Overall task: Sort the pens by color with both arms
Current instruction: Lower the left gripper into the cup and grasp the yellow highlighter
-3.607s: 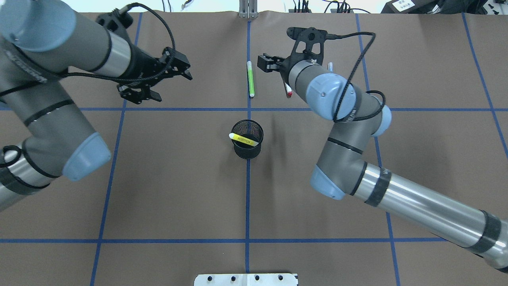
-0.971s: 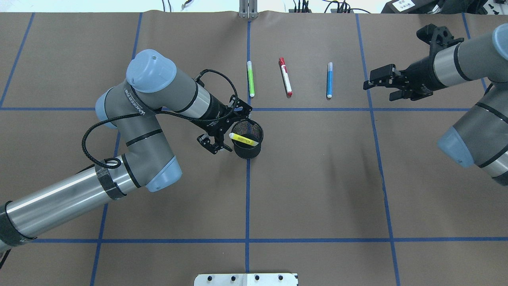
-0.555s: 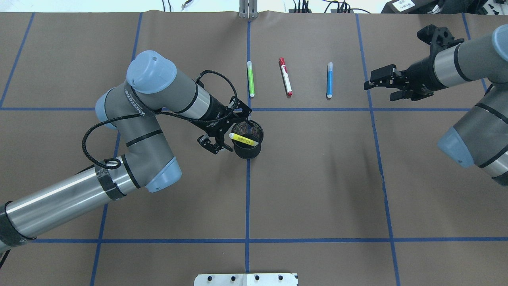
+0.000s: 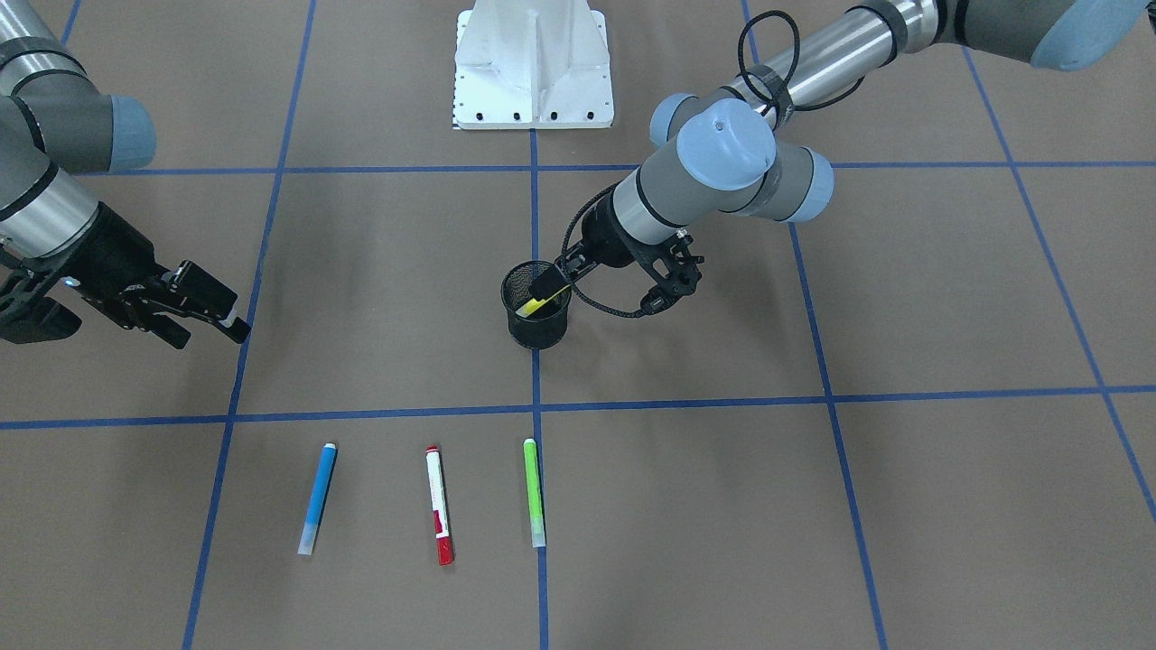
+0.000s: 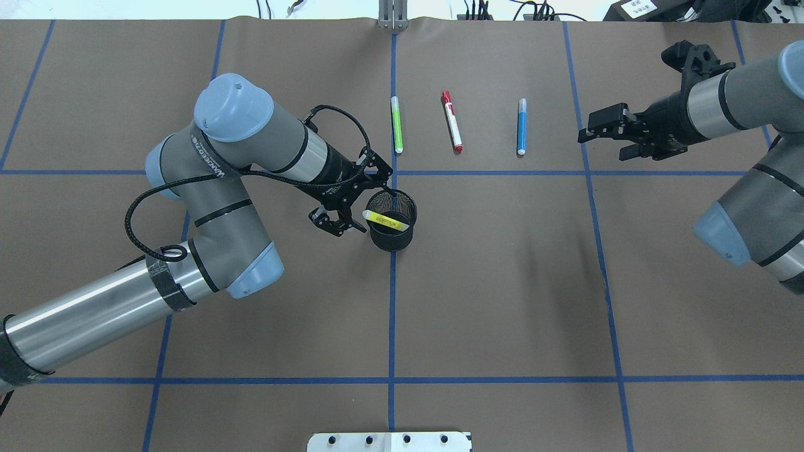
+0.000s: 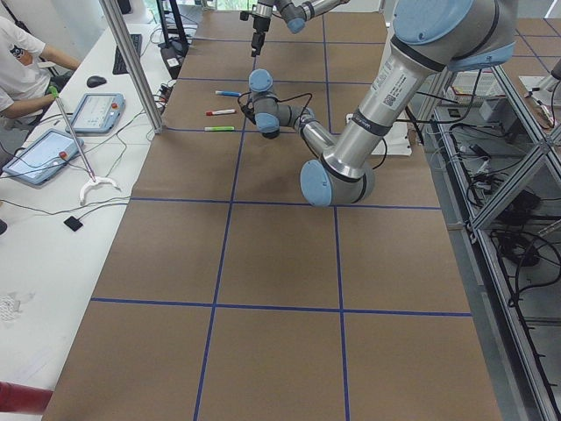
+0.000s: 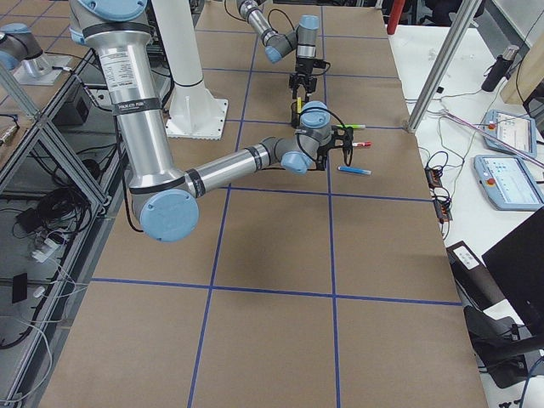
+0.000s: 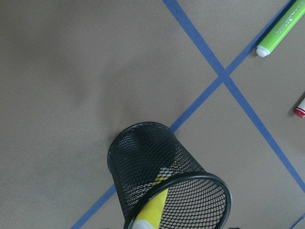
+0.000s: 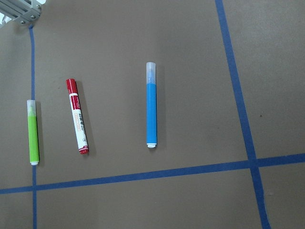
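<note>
The grey-silver left arm has moved across and down since earlier, with its black left gripper closing but still empty at the black wire-mesh cup. The right gripper has moved aside, open and empty. The slim yellow marker pen is left leaning inside the cup, so a grasp is judged pending.

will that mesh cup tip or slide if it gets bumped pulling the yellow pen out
Probably light: the cup is open wire mesh, holding only the yellow pen, so a bump would likely slide it. That pen leans on its rim, so a sideways pull might lever it over.
</note>
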